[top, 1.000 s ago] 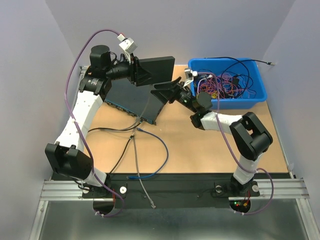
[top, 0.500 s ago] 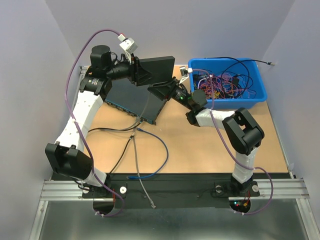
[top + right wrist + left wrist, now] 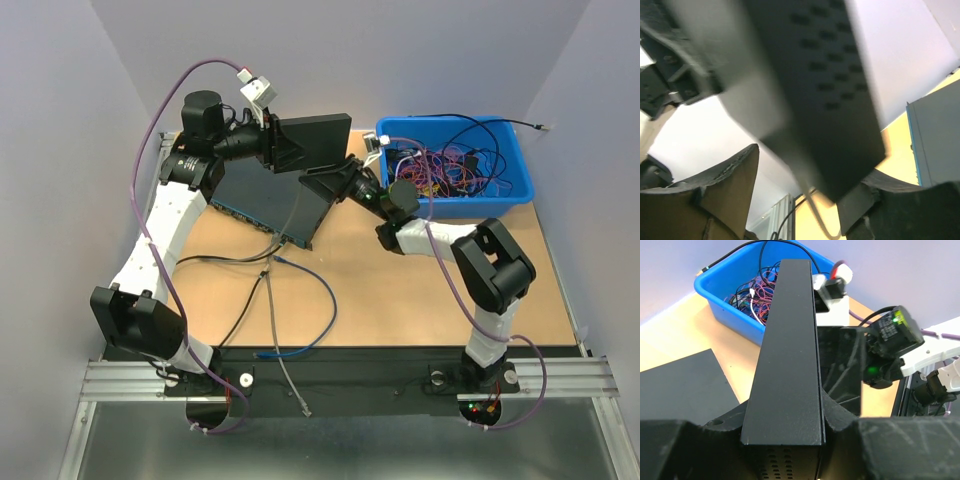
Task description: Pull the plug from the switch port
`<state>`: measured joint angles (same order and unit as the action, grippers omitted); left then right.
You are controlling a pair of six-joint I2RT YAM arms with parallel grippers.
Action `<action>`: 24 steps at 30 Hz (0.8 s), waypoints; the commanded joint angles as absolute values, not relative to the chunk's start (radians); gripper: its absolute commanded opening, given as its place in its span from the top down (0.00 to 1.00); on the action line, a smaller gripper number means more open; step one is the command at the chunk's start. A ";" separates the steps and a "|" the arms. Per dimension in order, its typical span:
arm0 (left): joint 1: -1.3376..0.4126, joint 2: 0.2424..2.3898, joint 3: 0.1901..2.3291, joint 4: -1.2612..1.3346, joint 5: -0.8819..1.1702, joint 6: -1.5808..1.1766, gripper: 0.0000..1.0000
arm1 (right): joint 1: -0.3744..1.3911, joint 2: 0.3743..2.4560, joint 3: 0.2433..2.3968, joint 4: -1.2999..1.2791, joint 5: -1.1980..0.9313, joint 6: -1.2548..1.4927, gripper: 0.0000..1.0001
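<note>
Switch: the switch (image 3: 318,137) is held on edge above the back of the tabletop (image 3: 400,300), one end clamped by the left gripper (image 3: 283,147).
Left gripper: closed on the switch, one finger on each broad face, as its own wrist view shows.
Right gripper: the right gripper (image 3: 335,183) is at the free end of the switch. Its jaws stand apart around a corner of the case. Light shows between one finger and the case, so it grips nothing. That wrist view is blurred.
Plug: not made out as such. A grey cable (image 3: 815,215) leaves the underside of the switch's end between the right fingers, and the plug most likely sits where the cable meets the case.
Step in hand: judged to be the reach for the plug, with the switch braced and the plug not yet out.
Next move: the right gripper needs to come off the case corner, settle on the plug body or the cable just below it, and close. It then needs to draw straight out along the port while the left gripper holds firm. Any latch tab would need pressing first.
Risk: closing on the case instead of the plug.
Nearby: a second flat unit (image 3: 255,195) lies on the tabletop under the left arm, and a blue bin (image 3: 480,207) of wires sits beside the right arm.
</note>
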<state>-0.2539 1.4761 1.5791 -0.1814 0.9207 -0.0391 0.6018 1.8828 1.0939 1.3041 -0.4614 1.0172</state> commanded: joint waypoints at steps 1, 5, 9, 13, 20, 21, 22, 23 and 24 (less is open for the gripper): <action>-0.259 1.397 1.621 -0.084 0.963 -0.038 1.00 | 0.594 1.775 1.052 1.816 -0.462 0.993 0.34; -0.261 1.402 1.624 -0.083 0.968 -0.044 1.00 | 0.595 1.762 1.054 1.816 -0.453 0.999 0.37; -0.265 1.401 1.628 -0.081 0.968 -0.048 1.00 | 0.594 1.790 1.089 1.816 -0.454 1.017 0.39; -0.268 1.397 1.621 -0.081 0.969 -0.046 1.00 | 0.594 1.812 1.104 1.816 -0.437 1.022 0.41; -0.284 1.397 1.586 -0.061 0.976 -0.069 1.00 | 0.594 1.844 1.163 1.816 -0.397 1.042 0.45; -0.285 1.397 1.586 -0.052 0.980 -0.074 1.00 | 0.594 1.858 1.169 1.816 -0.391 1.054 0.48; -0.290 1.397 1.588 -0.051 0.980 -0.075 1.00 | 0.595 1.865 1.183 1.816 -0.387 1.058 0.51; -0.290 1.397 1.589 -0.051 0.980 -0.075 1.00 | 0.595 1.871 1.189 1.816 -0.385 1.063 0.54; -0.293 1.396 1.589 -0.049 0.976 -0.072 1.00 | 0.595 1.874 1.190 1.816 -0.384 1.066 0.58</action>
<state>-0.2604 1.4628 1.5787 -0.1307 0.8993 -0.0460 0.5964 1.8595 1.1320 1.3010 -0.4202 1.0443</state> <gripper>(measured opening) 0.393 0.466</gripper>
